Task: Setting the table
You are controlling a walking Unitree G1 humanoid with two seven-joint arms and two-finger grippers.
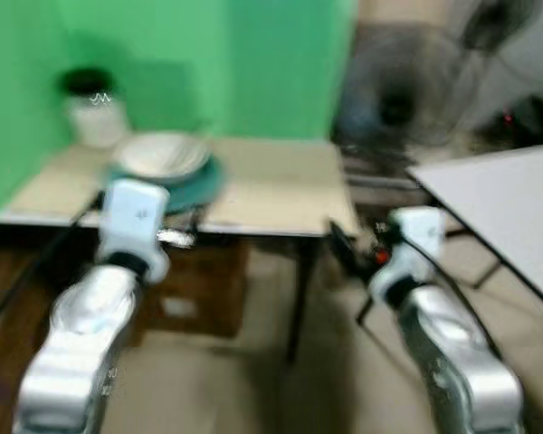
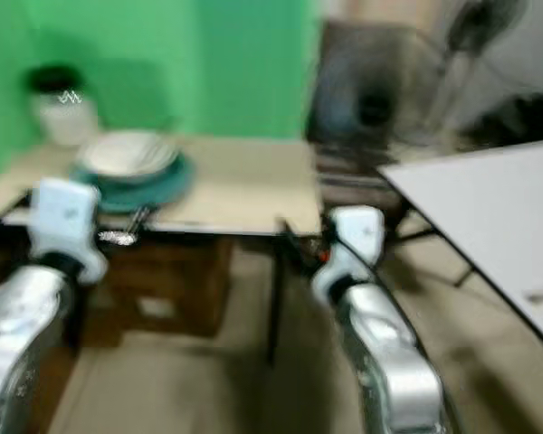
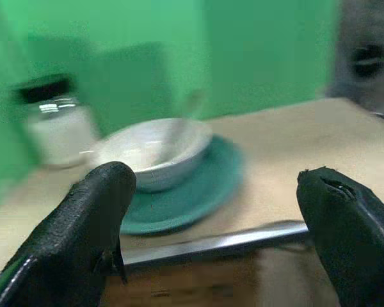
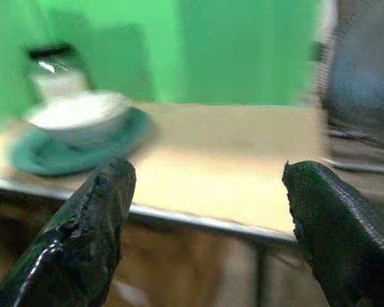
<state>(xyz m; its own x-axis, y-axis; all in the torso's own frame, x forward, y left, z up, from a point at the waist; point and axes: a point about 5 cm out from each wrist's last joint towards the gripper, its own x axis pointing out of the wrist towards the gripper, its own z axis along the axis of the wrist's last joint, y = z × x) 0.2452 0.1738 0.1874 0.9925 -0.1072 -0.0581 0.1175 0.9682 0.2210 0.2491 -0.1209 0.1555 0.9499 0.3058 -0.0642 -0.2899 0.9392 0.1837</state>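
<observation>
We're at the approach stage, all views blurred, so the camera is likely moving. Left pincer (image 3: pixel 211 236) is wide open with nothing in it, fingers spread higher than the table (image 1: pixel 281 181) edge. Right pincer (image 4: pixel 208 236) is also wide open and empty, facing the same table edge.

Task things, placed off the pincers: white bowl (image 3: pixel 150 150) sits on the teal plate (image 3: pixel 198 192), straight ahead of the left pincer and just past the table edge. From the right pincer the bowl and plate lie ahead and off toward the left-arm side, with bare tabletop directly in front. A jar with a black lid (image 1: pixel 95 108) stands behind the plate, farther from both pincers, against the green backdrop (image 1: pixel 208 63). Something, maybe a spoon (image 2: pixel 122 235), stands in the bowl; too blurred to be sure.

A second, white table (image 1: pixel 507 208) is off to the outer side of the right arm; a fan (image 1: pixel 398 90) stands beyond.

Risks as we judge them:
- Left pincer is well above the table edge; lowering it too soon could hit the rim.
- Bowl is loose on the plate; lifting the plate tilted could slide it off.
- Blur makes aim unreliable.
</observation>
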